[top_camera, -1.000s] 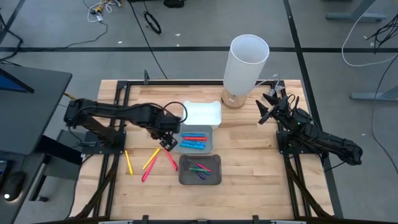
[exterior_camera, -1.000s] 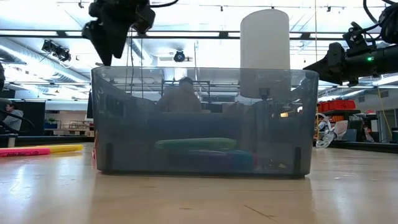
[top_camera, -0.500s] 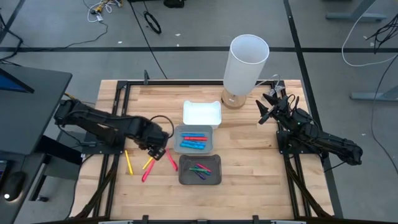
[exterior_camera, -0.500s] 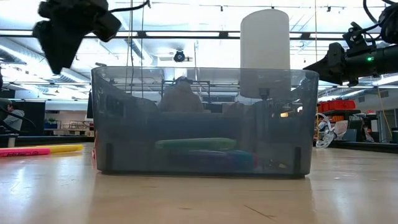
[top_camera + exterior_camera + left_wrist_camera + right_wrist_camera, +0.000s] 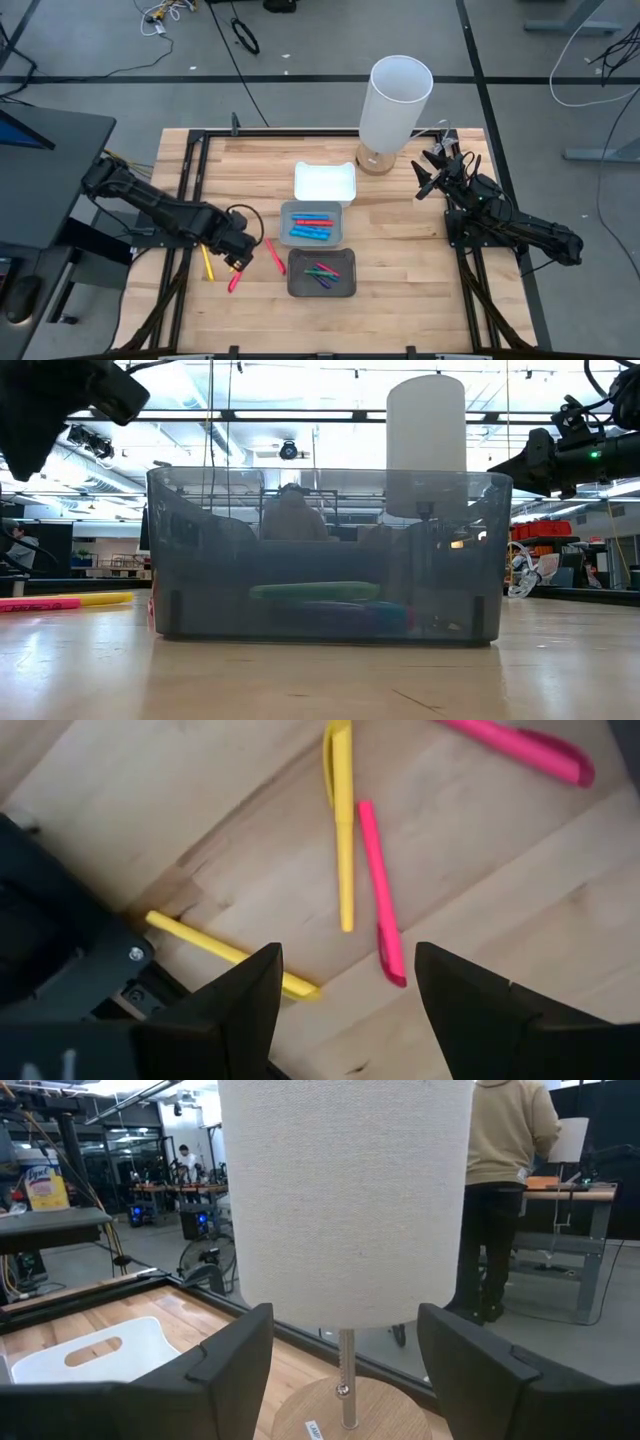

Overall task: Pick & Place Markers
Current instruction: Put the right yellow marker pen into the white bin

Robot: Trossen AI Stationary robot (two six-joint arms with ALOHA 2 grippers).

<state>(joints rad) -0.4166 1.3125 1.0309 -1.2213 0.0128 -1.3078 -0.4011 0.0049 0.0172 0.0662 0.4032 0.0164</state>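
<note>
The left gripper (image 5: pixel 345 982), jaws spread and empty, has swung from the trays to hover over the loose markers (image 5: pixel 343 830), ready for another pick.

I count four loose markers (image 5: pixel 343 830) at my nine o'clock, three trays (image 5: pixel 325 182) at twelve, and one lamp (image 5: pixel 396 105).

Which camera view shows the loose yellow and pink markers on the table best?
The left wrist view: two yellow markers and two pink markers lie sharp on the wood beyond the open left gripper. The high view shows them small beside that gripper. The low view catches only a strip at the edge; the right wrist view shows none.
</note>
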